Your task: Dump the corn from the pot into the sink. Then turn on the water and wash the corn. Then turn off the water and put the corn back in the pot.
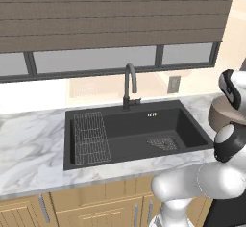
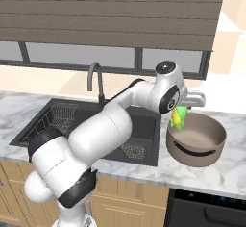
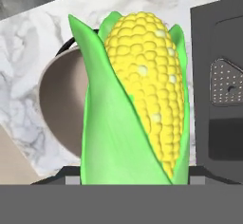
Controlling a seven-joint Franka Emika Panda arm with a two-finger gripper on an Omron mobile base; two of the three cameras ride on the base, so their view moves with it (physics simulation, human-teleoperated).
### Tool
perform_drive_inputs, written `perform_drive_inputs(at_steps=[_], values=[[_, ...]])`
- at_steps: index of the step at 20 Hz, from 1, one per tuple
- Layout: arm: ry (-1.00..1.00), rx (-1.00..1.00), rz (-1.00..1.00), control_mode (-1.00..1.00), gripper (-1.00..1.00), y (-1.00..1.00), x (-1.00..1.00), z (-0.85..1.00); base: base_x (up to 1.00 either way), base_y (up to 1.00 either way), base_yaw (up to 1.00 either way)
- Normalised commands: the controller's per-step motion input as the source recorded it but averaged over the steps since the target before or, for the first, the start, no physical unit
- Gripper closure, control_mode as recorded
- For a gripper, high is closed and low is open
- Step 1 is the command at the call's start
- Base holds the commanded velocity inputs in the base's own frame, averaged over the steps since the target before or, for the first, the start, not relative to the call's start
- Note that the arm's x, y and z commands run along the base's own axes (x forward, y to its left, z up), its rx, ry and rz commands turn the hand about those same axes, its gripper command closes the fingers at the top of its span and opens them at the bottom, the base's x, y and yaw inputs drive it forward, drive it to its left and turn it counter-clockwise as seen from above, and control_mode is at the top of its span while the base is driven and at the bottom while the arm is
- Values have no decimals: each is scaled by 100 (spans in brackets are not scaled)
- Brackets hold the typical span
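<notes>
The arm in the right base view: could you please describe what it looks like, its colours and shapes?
The arm is built of glossy white, rounded, bulbous segments joined by dark, nearly black joint bands. A round black cap with a small light centre tops the wrist joint. A pale grey hand section projects from the wrist. No cables or lettering can be made out. In the left base view the same white shells and black joints appear.

The black sink (image 1: 137,132) sits in the marble counter (image 1: 31,146), wire rack (image 1: 90,138) at its nine o'clock side, drain grate (image 1: 163,144) toward four o'clock, faucet (image 1: 129,87) at twelve. The pot (image 1: 222,118) peeks out at three o'clock, behind the arm (image 1: 211,173).
</notes>
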Motion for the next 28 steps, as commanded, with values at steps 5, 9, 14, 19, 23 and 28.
perform_drive_inputs(at_steps=[5, 9, 14, 19, 23, 28], values=[[19, 8, 0, -100, 100, -72, 60, -77, 0, 0, 0], [9, 4, 0, -100, 100, -55, 27, -46, 0, 0, 0], [4, 2, 0, -100, 100, -29, 23, -44, 0, 0, 0], [2, 0, 0, -100, 100, -7, 19, -43, 0, 0, 0], [0, 0, 0, -100, 100, -2, 0, -38, 0, 0, 0], [0, 0, 0, -100, 100, 0, -11, -54, 0, 0, 0]])
